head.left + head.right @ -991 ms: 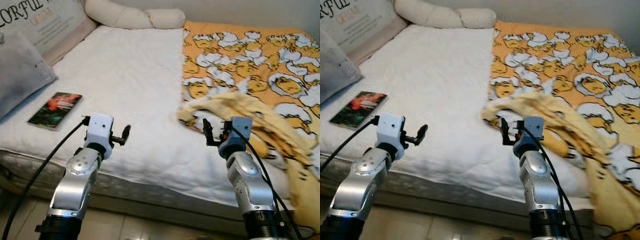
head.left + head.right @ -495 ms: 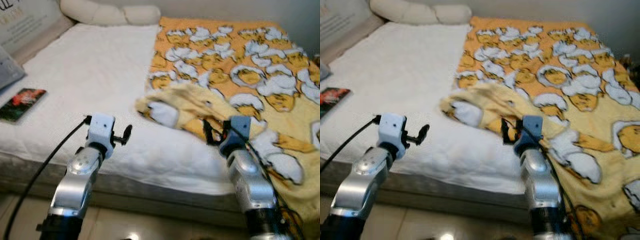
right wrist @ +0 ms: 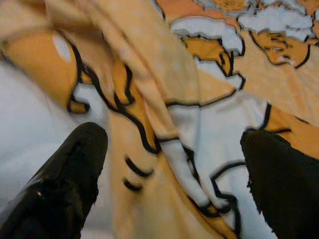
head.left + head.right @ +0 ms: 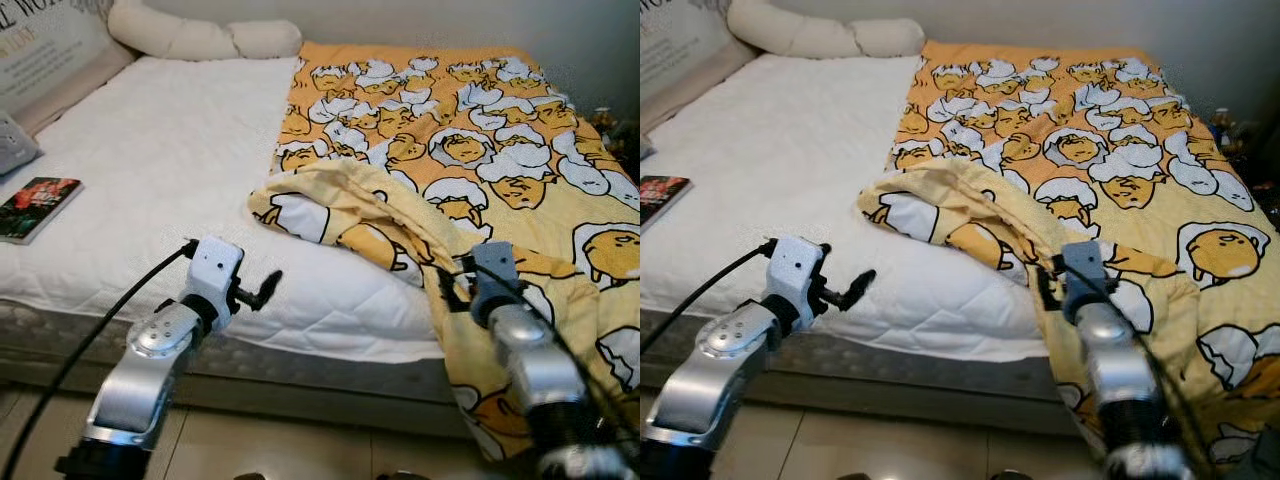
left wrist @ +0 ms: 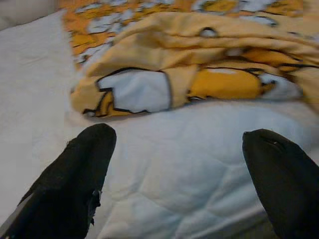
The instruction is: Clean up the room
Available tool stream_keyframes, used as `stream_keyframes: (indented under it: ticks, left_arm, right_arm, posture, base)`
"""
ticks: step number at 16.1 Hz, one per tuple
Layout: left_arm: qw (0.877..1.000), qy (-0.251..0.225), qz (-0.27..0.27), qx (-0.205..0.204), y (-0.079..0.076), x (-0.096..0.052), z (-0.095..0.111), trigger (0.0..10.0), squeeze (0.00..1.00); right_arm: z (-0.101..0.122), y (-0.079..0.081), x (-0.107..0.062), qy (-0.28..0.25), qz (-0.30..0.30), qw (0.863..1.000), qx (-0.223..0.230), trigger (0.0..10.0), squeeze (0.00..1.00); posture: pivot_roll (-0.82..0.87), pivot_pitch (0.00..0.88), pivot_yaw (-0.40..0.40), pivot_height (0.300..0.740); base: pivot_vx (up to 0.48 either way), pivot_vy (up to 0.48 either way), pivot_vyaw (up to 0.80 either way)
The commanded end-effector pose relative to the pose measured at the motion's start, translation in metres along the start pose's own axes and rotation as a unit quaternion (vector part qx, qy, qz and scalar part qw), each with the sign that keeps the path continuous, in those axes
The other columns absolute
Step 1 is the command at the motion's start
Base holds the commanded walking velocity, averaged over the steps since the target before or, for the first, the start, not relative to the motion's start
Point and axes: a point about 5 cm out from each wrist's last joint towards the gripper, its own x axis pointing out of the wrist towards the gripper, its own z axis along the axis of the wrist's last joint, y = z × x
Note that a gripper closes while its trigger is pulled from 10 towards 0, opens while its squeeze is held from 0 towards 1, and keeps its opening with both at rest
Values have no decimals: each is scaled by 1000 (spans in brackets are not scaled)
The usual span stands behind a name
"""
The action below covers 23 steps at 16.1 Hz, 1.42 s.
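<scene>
Left eye view has us standing at the foot side of the bed [image 4: 150,190], both arms raised, w/ the yellow cartoon blanket [image 4: 480,150] covering only the right half of the mattress. Its near-left corner is flipped back on itself in a rumpled fold [image 4: 340,215] lying on the white quilted sheet, and the rest drapes off the front edge toward the floor on our right. So we judge the tidy-up as barely begun: bedding not spread, nothing gripped. Our left gripper [image 4: 262,290] hangs over the front edge of the mattress, well short of the fold; left wrist view shows its fingers [image 5: 75,184] spread wide apart w/ bare sheet between them and the folded corner ahead, so it's released and empty. Our right gripper [image 4: 447,285] sits just above the draped blanket near the bed's front edge; right wrist view shows its fingers [image 3: 60,169] also parted, fabric beneath but not pinched, as far as we can tell. Other leftovers: a book [image 4: 38,207] lies on the sheet at the far left, near a grey cushion [image 4: 14,143]; long cream pillow [image 4: 200,38] sits at the head by the wall. Still to do, in our view: grab the flipped corner, pull the blanket flat across the bare half, then deal w/ the book.
</scene>
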Motion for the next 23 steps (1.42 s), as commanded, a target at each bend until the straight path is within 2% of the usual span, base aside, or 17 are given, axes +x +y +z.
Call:
stream_keyframes:
  ticks: [1,2,4,7,8,10,11,13,16,18,20,23]
  left_arm:
    - [1000,-1,-30,7,-4,0,3,10000,0]
    - [997,8,-70,21,-5,-1,3,10000,0]
    - [994,18,-100,40,-5,-4,3,10000,0]
    - [995,19,-84,49,1,-6,3,10000,0]
    - [997,14,-68,43,2,-5,3,10000,0]
    - [999,-15,34,-28,8,3,1,10000,0]
    - [995,-23,78,-58,9,4,-1,10000,0]
    - [992,-20,104,-75,7,4,-5,10000,0]
    - [992,-18,108,-66,2,4,-6,10000,0]
    - [989,-19,131,-66,6,4,-5,10000,0]
    - [988,-19,141,-65,9,5,-4,10000,0]
    - [987,-15,148,-61,12,6,-4,10000,0]
  right_arm:
    - [-2,-3,4,13,3,1000,-23,10000,0]
    - [-5,-14,10,29,-1,998,-56,10000,0]
    - [-5,-25,15,41,-4,997,-70,10000,0]
    - [-6,-36,20,58,-1,993,-100,10000,0]
    - [-1,-37,21,46,-3,995,-85,10000,0]
    - [15,-27,21,-23,13,1000,-12,10000,0]
    - [23,-11,18,-61,40,997,38,10000,0]
    - [24,10,9,-89,66,993,29,10000,0]
    - [20,31,2,-99,87,991,26,10000,0]
    - [23,39,-7,-117,94,988,27,10000,0]
    - [25,42,-12,-118,89,988,49,10000,0]
    - [25,45,-15,-114,85,989,48,10000,0]
  posture:
    - [-40,0,45,740]
    - [-39,0,46,740]
    - [-35,0,46,740]
    - [-32,0,42,740]
    - [-30,0,37,740]
    - [-23,0,17,740]
    - [-24,0,14,740]
    - [-42,0,22,740]
    - [-45,0,17,740]
    - [-39,0,9,740]
    - [-38,0,8,740]
    - [-43,0,15,740]
  base:
    - [0,0,0]
    - [0,0,0]
    - [0,0,0]
    - [0,0,0]
    - [0,0,0]
    - [0,0,0]
    - [0,0,0]
    - [0,0,0]
    - [0,0,0]
    - [0,-339,0]
    - [0,-371,0]
    - [0,-227,0]
